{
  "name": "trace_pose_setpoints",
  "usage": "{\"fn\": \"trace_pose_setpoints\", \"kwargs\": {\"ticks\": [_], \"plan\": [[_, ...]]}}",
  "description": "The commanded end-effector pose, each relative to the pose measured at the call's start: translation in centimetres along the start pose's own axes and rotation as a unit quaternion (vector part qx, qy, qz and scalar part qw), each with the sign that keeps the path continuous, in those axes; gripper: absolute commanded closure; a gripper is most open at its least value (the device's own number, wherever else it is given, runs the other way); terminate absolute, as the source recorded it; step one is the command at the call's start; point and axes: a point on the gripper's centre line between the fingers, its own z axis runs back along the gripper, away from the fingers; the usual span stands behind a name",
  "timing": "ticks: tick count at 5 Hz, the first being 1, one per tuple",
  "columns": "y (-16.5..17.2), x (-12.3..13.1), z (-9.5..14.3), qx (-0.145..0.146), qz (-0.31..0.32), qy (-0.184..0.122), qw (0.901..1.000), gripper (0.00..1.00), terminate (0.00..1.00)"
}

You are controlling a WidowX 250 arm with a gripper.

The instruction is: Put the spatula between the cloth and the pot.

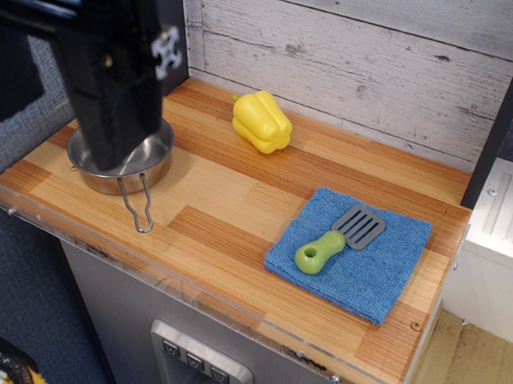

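Observation:
The spatula [340, 238] lies on top of the blue cloth [356, 266] at the right of the wooden counter, its grey slotted blade to the upper right and its lime-green handle to the lower left. The shiny steel pot [146, 171] stands at the left, its wire loop handle [138, 210] pointing toward the front edge. The black robot arm [117, 64] hangs over the pot and hides most of it. The gripper's fingers are not distinguishable on the dark arm, so its state is unclear. The arm is far left of the spatula.
A yellow bell pepper [262, 121] sits near the back wall. A bare strip of wood counter [230, 208] lies between pot and cloth. A clear acrylic lip [191, 296] runs along the front edge. A plank wall stands behind.

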Motion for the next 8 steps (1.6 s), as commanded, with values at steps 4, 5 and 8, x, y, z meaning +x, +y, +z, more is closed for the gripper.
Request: {"fn": "trace_pose_setpoints", "kwargs": {"ticks": [4, 5, 8], "plan": [[1.2, 6.0, -0.9, 0.01, 0.017, -0.053, 0.9984, 0.0, 0.0], [1.3, 7.2, -3.9, 0.011, 0.025, -0.063, 0.9976, 0.0, 0.0], [0.5, 7.6, -12.2, 0.019, 0.054, -0.065, 0.9962, 0.0, 0.0]]}}
